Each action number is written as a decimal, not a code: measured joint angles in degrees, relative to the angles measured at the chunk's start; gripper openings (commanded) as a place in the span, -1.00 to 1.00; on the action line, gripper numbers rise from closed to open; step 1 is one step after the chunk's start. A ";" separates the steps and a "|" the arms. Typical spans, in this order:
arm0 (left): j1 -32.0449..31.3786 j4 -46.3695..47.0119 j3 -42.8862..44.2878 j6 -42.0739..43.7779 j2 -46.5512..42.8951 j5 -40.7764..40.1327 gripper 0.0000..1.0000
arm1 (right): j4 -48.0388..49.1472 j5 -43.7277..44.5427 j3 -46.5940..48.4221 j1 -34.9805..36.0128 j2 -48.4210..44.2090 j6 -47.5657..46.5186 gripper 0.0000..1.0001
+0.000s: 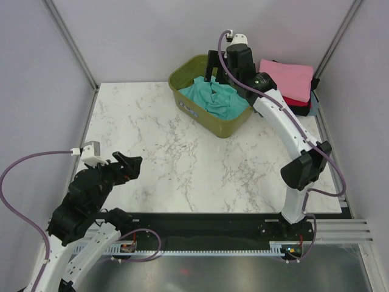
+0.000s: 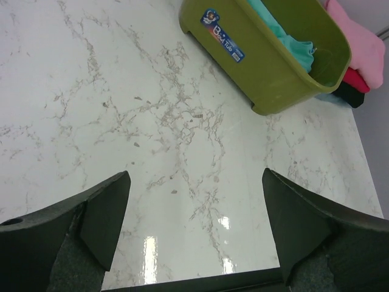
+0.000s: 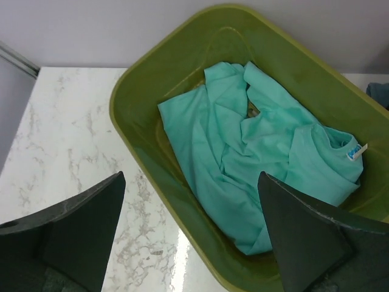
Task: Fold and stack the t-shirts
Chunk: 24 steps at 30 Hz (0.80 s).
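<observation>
**White-and-Black Arms, Purple Cabling**

The left arm (image 1: 79, 213) and the right arm (image 1: 285, 125) are built from smooth white link shells joined by rounded black joint housings. A small white camera block (image 1: 91, 150) is mounted at the left wrist, and another (image 1: 236, 38) at the right. A thin purple cable (image 1: 42, 154) is run from each block. The left gripper (image 2: 194, 225) and the right gripper (image 3: 191, 234) are fitted with dark, matte, wedge-shaped fingers (image 2: 97, 219). Both bases are fixed to a black rail (image 1: 206, 222).
</observation>
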 measured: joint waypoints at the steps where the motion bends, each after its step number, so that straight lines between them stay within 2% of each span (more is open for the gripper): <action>1: 0.00 -0.17 -1.14 0.13 -1.73 0.07 0.93 | -0.02 0.31 0.02 -0.04 0.98 -0.35 0.96; 4: 0.00 -0.55 -4.42 0.35 -6.36 -0.09 0.92 | -0.15 1.40 0.02 -0.26 3.39 -2.58 0.96; 8: 0.00 -0.85 -5.60 0.72 -8.00 -0.61 0.90 | 3.06 2.67 0.50 -1.70 7.02 -6.12 0.96; 16: 0.00 -0.79 -5.95 1.05 -6.25 -0.61 0.85 | 6.54 1.77 14.69 -10.19 27.91 -8.96 0.96; 24: 1.38 -0.68 -5.95 1.09 -6.34 -0.61 0.82 | 6.56 3.39 17.31 -11.96 39.52 -12.00 0.96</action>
